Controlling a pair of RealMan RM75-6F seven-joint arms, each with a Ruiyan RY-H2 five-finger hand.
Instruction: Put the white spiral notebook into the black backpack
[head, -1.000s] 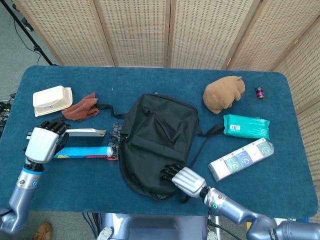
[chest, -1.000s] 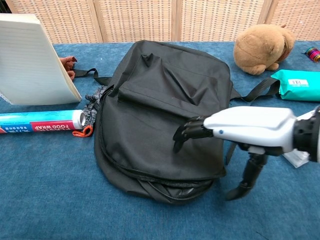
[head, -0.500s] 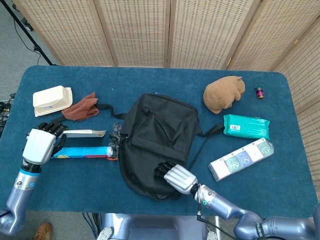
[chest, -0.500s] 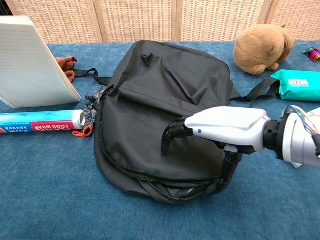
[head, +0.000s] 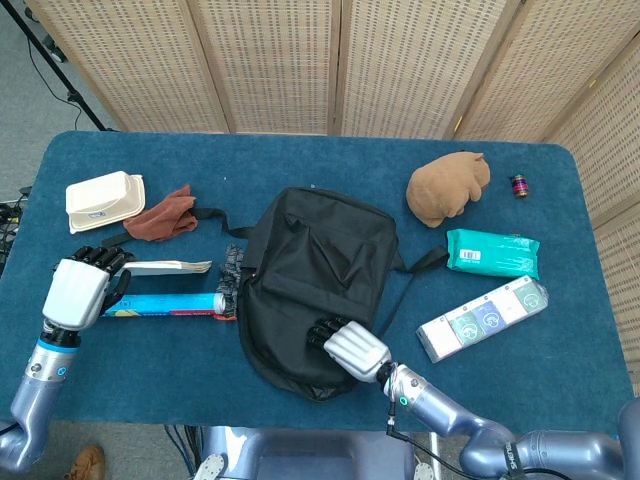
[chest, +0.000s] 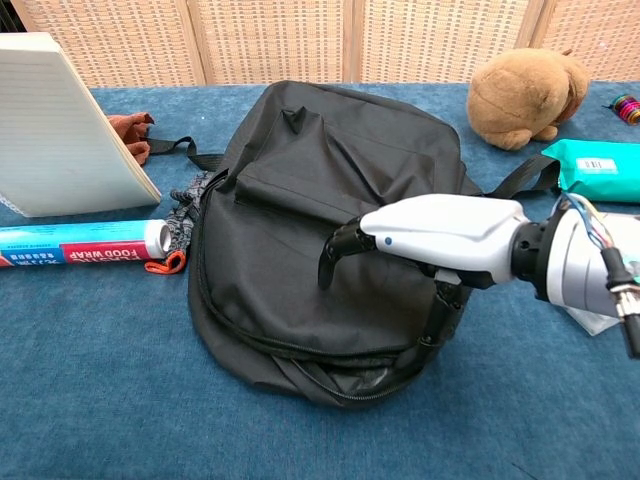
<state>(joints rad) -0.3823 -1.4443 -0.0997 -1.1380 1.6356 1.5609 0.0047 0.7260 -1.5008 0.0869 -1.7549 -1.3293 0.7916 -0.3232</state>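
The black backpack (head: 315, 270) lies flat in the middle of the blue table, its zip gaping along the near edge (chest: 330, 385). My right hand (head: 345, 345) rests on its near part, fingers (chest: 335, 255) curved down onto the fabric and thumb (chest: 437, 310) against the near right edge by the zip. It holds nothing that I can see. At the far left my left hand (head: 78, 285) grips the white spiral notebook (head: 165, 267), lifted and tilted; its lined page (chest: 55, 125) fills the left of the chest view.
A food wrap roll (head: 165, 304) lies under the notebook, a patterned cloth (head: 231, 272) beside the backpack. A white clamshell box (head: 103, 200) and brown rag (head: 163, 217) sit back left. A plush toy (head: 448, 187), teal pack (head: 492, 253) and long box (head: 483, 318) lie right.
My right hand has slid left and further onto the backpack's near part, thumb now at the zip edge. The left hand with the notebook has barely moved.
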